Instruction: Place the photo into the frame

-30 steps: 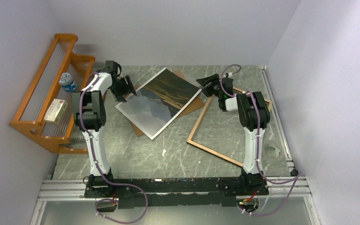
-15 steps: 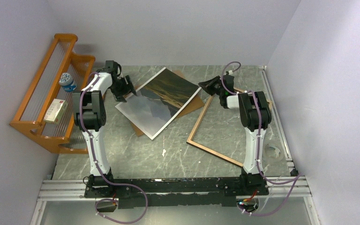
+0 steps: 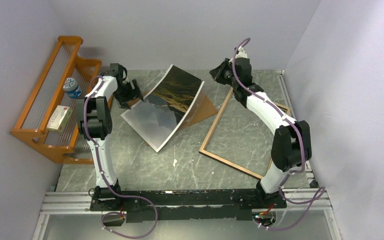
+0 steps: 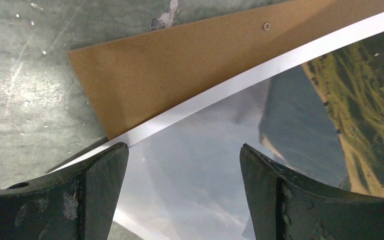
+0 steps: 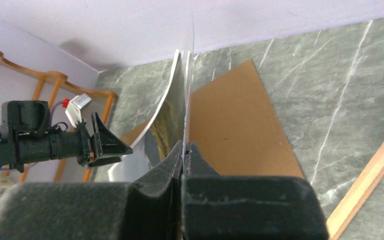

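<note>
The photo [image 3: 172, 102], a dark mountain print with a white border, bows upward at the back of the table. Its far right edge is raised and its near left part rests on the brown backing board [image 3: 207, 107]. My right gripper [image 3: 219, 74] is shut on a clear film at that raised edge; the right wrist view shows the film [image 5: 187, 100] edge-on between the pressed fingers of the gripper [image 5: 184, 147]. My left gripper [image 3: 130, 95] stands open over the photo's left corner [image 4: 205, 130], its fingers [image 4: 100, 170] apart and holding nothing. The frame [image 3: 227, 162] lies brown side up to the right.
An orange wooden rack [image 3: 55, 115] stands along the left wall with a small bottle [image 3: 72, 87] and a box [image 3: 58, 118] in it. A white scrap [image 3: 174, 162] lies on the marble table. Walls close the back and both sides.
My right gripper shut on the clear film at the photo's right edge and rose toward the back, bending the photo upward. The left gripper opened a little wider and stayed in place.
</note>
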Robot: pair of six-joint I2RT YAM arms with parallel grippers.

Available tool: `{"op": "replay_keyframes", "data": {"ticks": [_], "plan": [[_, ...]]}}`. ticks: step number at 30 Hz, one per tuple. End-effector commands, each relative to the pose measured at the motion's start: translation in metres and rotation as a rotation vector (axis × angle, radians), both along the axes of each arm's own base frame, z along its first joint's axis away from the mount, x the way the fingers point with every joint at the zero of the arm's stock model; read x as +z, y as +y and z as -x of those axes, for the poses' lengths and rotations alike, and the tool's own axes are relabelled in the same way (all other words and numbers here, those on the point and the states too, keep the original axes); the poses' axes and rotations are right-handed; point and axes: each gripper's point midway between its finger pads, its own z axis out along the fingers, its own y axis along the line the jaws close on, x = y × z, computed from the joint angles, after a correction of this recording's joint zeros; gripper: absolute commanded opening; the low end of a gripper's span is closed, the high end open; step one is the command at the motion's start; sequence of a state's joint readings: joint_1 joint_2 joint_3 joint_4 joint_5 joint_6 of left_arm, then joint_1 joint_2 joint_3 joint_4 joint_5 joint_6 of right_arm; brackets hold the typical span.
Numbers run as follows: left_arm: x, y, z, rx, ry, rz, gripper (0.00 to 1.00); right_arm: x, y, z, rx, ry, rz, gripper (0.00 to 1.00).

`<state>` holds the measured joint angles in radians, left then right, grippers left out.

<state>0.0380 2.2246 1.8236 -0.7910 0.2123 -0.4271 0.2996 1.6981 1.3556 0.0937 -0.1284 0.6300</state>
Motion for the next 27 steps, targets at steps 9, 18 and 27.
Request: {"op": "replay_keyframes", "data": {"ticks": [9, 18, 27], "plan": [[-0.007, -0.016, -0.004, -0.035, -0.033, 0.072, 0.85, 0.126, -0.047, 0.013, -0.162, -0.224, 0.248, 0.00], [0.032, -0.025, -0.017, -0.070, -0.110, 0.122, 0.85, 0.214, -0.064, 0.064, -0.146, -0.421, 0.230, 0.00], [0.123, -0.047, -0.051, -0.213, -0.396, 0.218, 0.87, 0.303, -0.077, 0.138, -0.111, -0.664, 0.230, 0.00]]}}
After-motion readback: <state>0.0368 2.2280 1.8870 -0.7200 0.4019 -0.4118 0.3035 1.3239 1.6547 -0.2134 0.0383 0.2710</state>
